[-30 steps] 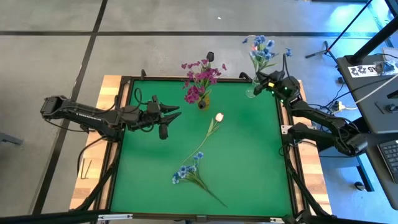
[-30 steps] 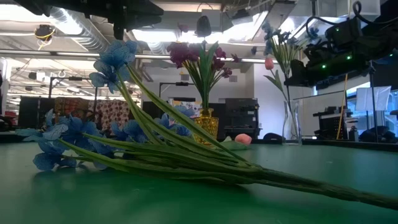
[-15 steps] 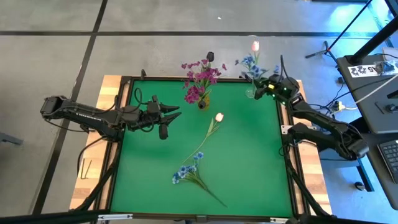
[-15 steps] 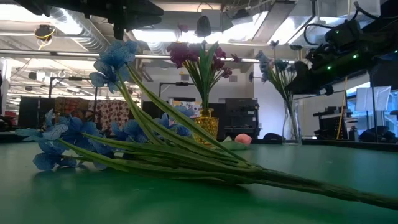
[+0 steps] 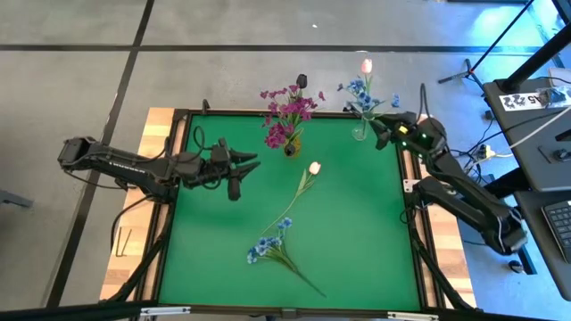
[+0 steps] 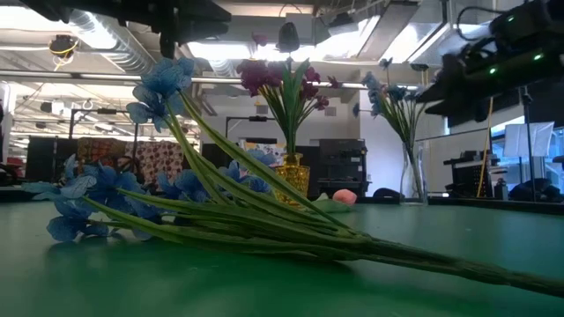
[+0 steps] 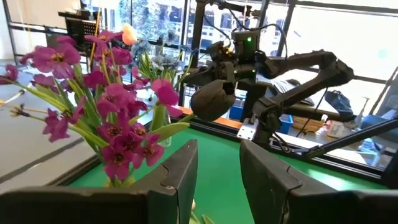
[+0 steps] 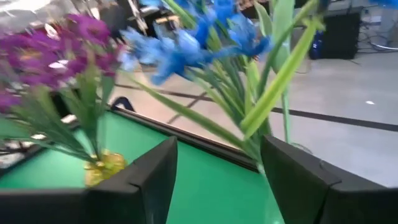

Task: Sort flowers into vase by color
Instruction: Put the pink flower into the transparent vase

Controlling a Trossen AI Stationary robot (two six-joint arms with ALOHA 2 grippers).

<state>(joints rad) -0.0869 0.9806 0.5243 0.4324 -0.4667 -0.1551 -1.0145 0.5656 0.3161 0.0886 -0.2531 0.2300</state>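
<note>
Magenta flowers (image 5: 287, 116) stand with their stems in a yellow vase (image 5: 292, 147) at the table's far middle. Blue flowers and a pink tulip (image 5: 361, 89) stand in a clear vase (image 5: 359, 132) at the far right. A white-pink tulip (image 5: 314, 168) lies flat at the table's centre. A blue spray (image 5: 272, 245) lies flat nearer the front. My right gripper (image 5: 380, 127) is open just right of the clear vase, and the blue stems (image 8: 249, 124) show beyond its fingers. My left gripper (image 5: 253, 161) is open left of the yellow vase.
The green table top has a dark raised frame (image 5: 406, 192) around it. Bare green room lies at the near left (image 5: 205, 259) and along the right side (image 5: 375, 232). A desk and cables (image 5: 526, 116) stand beyond the right edge.
My right gripper has opened and let go of the blue flowers. They have sunk lower into the clear vase and now stand there beside the pink tulip. The gripper has then drawn back a little toward the table's near side.
</note>
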